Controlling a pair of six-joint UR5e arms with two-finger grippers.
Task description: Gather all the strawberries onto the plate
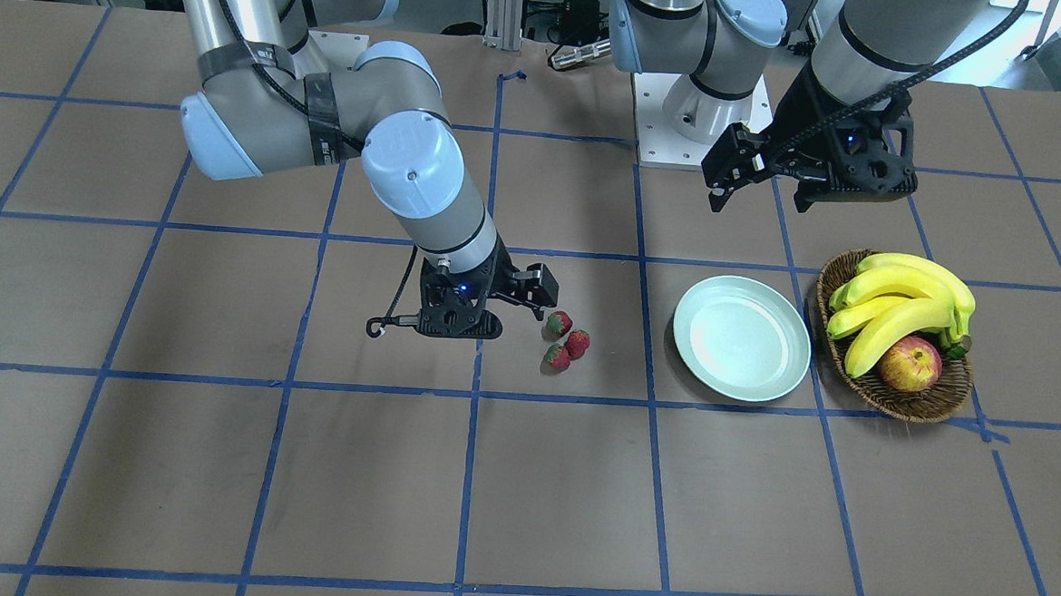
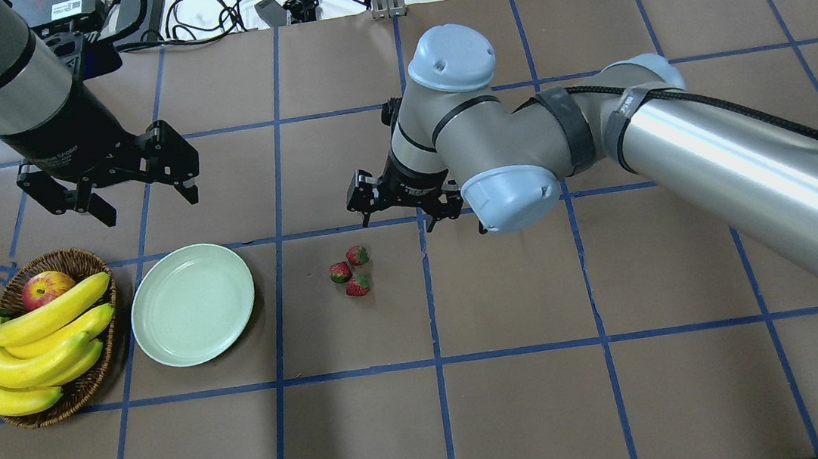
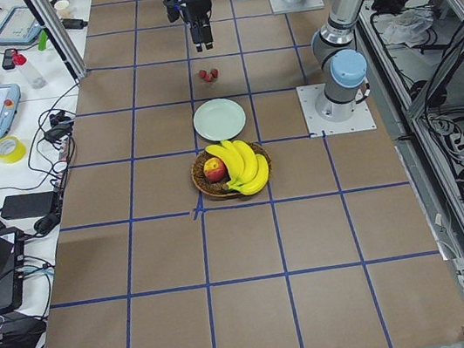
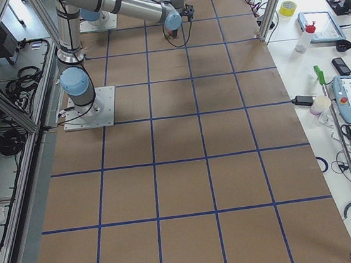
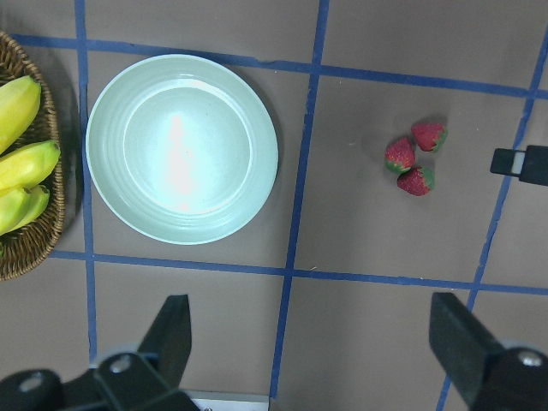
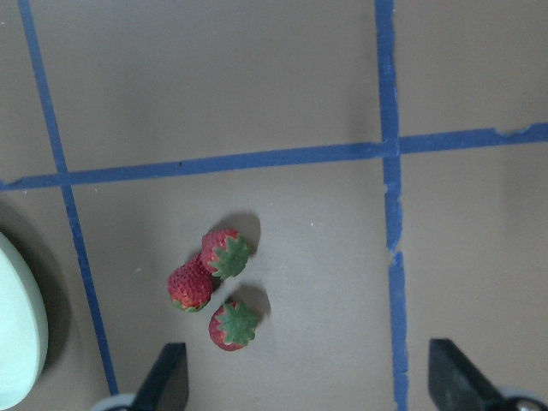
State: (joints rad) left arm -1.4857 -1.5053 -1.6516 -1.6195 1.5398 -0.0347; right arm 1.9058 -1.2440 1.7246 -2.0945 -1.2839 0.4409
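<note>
From overhead, the three strawberries [image 2: 341, 272] lay in one tight bunch on the bare table [image 2: 515, 370], well apart from the empty plate [image 2: 192, 304], with one blue tape line between them. The right claw [image 2: 402, 219] hung near the bunch but not over it, its jaws spread apart and holding nothing. The left claw [image 2: 148, 204] hovered beyond the plate, also spread and empty. A wicker basket [image 2: 70, 257] with bananas and an apple stood just beside the plate.

The front-facing view agreed: no berry was in the plate yet, and the right claw stood close beside the bunch.

In the left wrist view the plate was bare and the berries sat off to the right.

In the right wrist view the bunch lay low and left of the middle between the two fingers — so the claw was not yet lined up.

The left side view showed the same layout, too small to add anything.

I judged the main risk to be the bunch itself: the berries touched, so jaws closing on one could push the others away or catch two. A small tapered berry could also slip during the carry — and the left claw waited near the plate, where the arms might meet.
</note>
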